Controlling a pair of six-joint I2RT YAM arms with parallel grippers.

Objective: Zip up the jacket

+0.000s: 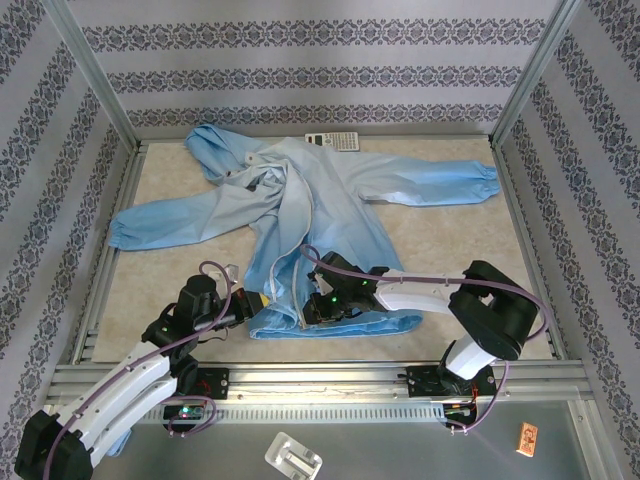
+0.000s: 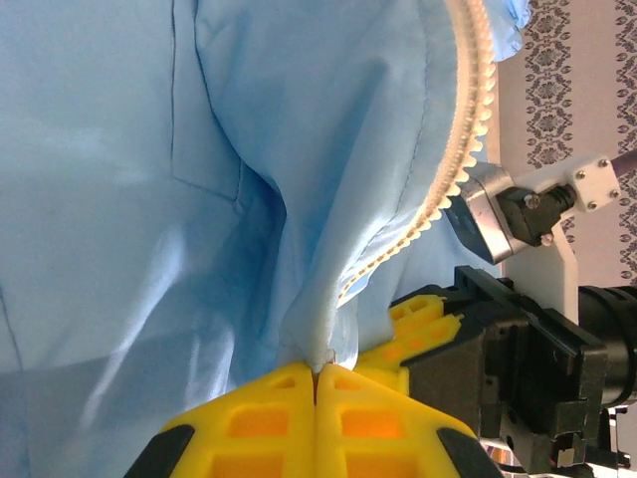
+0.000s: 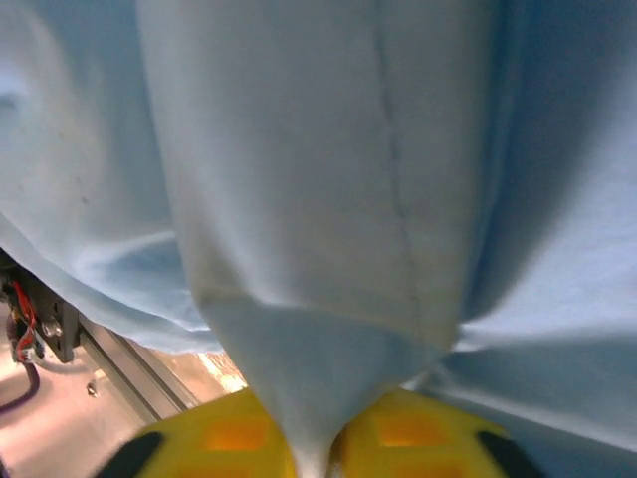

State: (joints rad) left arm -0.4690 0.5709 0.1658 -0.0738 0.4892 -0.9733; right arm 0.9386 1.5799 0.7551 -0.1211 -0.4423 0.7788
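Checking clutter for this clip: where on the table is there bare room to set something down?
Bare table: nearer than the left sleeve, by the left rail; nearer than the right sleeve, right of the jacket. Crowded near centre, where left tool and right tool pinch the hem.

patterned wallpaper walls (image 1: 300, 60) on three sides; beige mottled tabletop (image 1: 440, 240); aluminium rails (image 1: 330, 372) along near edge

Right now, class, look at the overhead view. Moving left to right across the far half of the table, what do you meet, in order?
jacket sleeve cuff → jacket hood → calculator → other sleeve cuff
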